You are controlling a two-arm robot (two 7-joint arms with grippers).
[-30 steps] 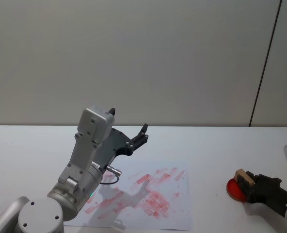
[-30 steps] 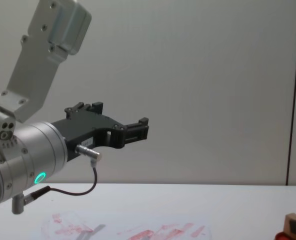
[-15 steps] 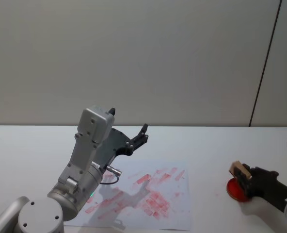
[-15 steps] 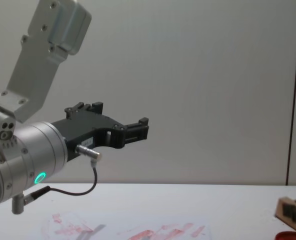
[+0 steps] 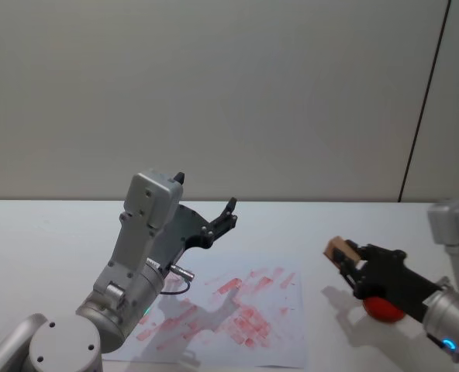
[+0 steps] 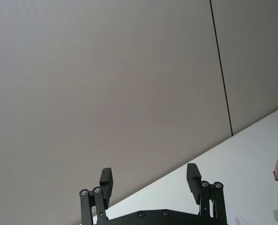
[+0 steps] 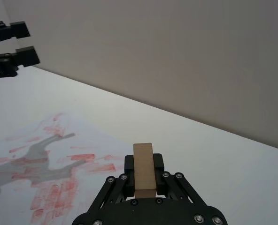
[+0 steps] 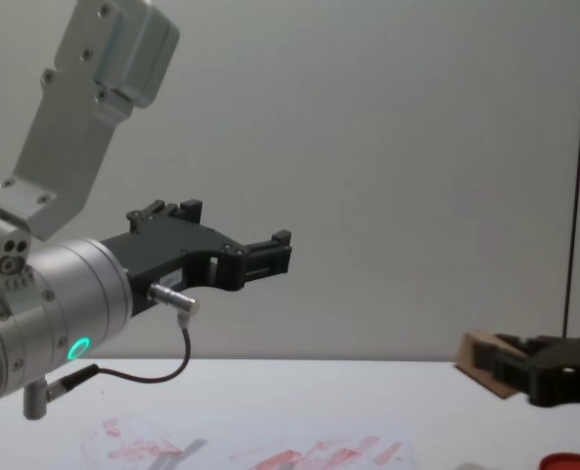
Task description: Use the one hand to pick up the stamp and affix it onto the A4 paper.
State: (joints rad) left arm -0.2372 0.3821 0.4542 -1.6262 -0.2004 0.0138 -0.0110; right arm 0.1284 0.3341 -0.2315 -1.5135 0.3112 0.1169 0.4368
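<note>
The stamp (image 5: 339, 250), a small tan wooden block, is held in the air by my right gripper (image 5: 352, 262), which is shut on it. It hangs above the table just right of the A4 paper (image 5: 237, 310), a white sheet smeared with red ink. In the right wrist view the stamp (image 7: 144, 171) stands upright between the black fingers, and the A4 paper (image 7: 50, 159) lies to the left. In the chest view the stamp (image 8: 484, 354) enters from the right. My left gripper (image 5: 206, 194) is raised over the paper's far left part, open and holding nothing.
A flat red round ink pad (image 5: 384, 308) lies on the white table below and behind my right gripper, also seen as the ink pad (image 8: 569, 460) at the chest view's lower right. The left arm's shadow falls across the paper. A grey wall stands behind the table.
My right gripper has lifted the stamp off the red pad and carried it left towards the paper. The left arm has not moved.
</note>
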